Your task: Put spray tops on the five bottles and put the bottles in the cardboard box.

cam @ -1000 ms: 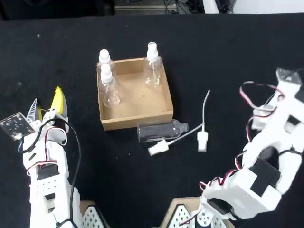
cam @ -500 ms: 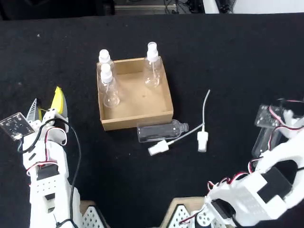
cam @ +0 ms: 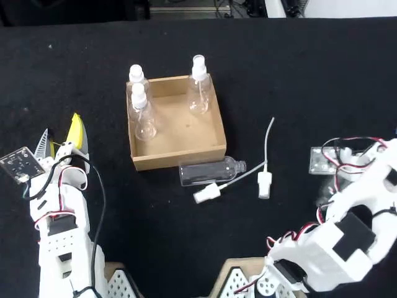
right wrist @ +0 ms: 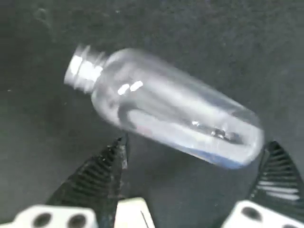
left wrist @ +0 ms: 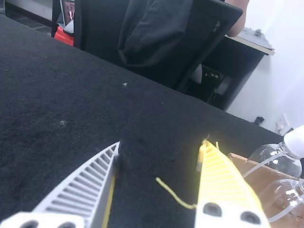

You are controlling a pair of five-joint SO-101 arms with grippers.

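Your right gripper (right wrist: 197, 145) sits at the right side of the table, jaws spread wide. An uncapped clear bottle (right wrist: 164, 121) lies on its side on the black cloth between them. You cannot tell whether either finger touches it.

Your left gripper (cam: 61, 136) rests at the near left, well apart from the box, jaws part open and holding nothing.

The cardboard box (cam: 180, 133) stands mid-table. A capped bottle (cam: 141, 115) stands upright at its left wall and a second capped bottle (cam: 200, 87) stands in its far right corner. A third capped bottle (cam: 136, 77) stands at the far left corner; in or out, cannot tell.

Another uncapped bottle (cam: 211, 171) lies just beside the box's near wall. One loose spray top (cam: 206, 193) lies just near of it and a second spray top (cam: 264, 184) lies to its right, dip tube pointing far
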